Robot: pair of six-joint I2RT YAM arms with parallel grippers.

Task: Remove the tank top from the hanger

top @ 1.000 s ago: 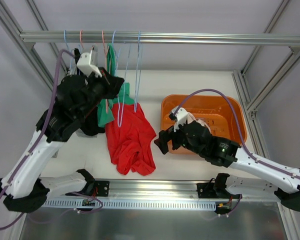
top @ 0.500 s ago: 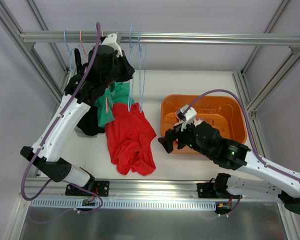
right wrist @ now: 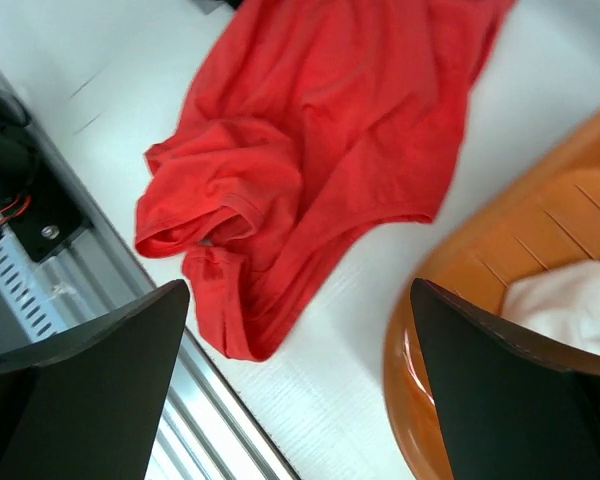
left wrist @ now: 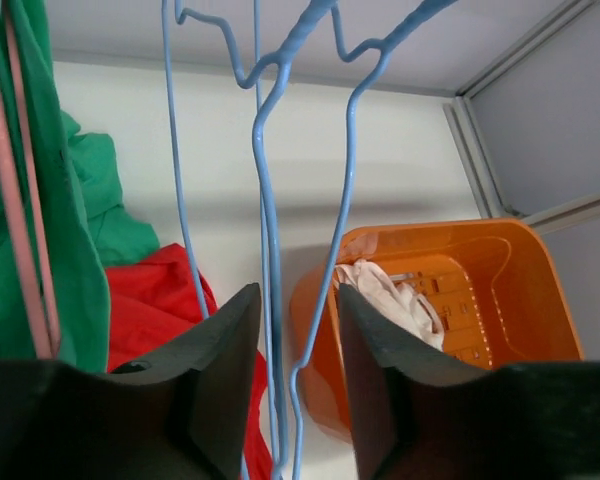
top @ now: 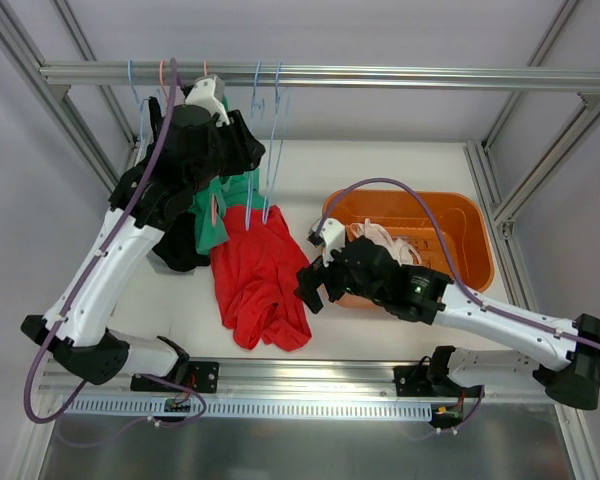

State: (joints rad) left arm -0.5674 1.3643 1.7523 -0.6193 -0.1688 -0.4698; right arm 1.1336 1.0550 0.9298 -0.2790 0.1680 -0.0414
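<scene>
A green top (top: 220, 205) hangs on a pink hanger (left wrist: 25, 200) from the rail (top: 380, 77); it also shows in the left wrist view (left wrist: 50, 200). Blue wire hangers (top: 270, 150) hang bare beside it. My left gripper (top: 242, 150) is up by the rail and open; in its wrist view (left wrist: 298, 300) two blue hanger wires (left wrist: 270, 200) pass between the jaws. A red top (top: 262, 285) lies crumpled on the table. My right gripper (top: 313, 285) is open and empty, above the table strip (right wrist: 300, 290) between the red top (right wrist: 320, 150) and the basket.
An orange basket (top: 460, 215) holding a white cloth (top: 385, 238) stands at the right; its rim shows in the right wrist view (right wrist: 450, 300). A black garment (top: 180, 250) hangs at the left. The metal rail strip (right wrist: 40, 270) runs along the near edge.
My left arm has come down a little by the blue hangers at the rail. My right gripper has moved left, from the basket toward the red top.
</scene>
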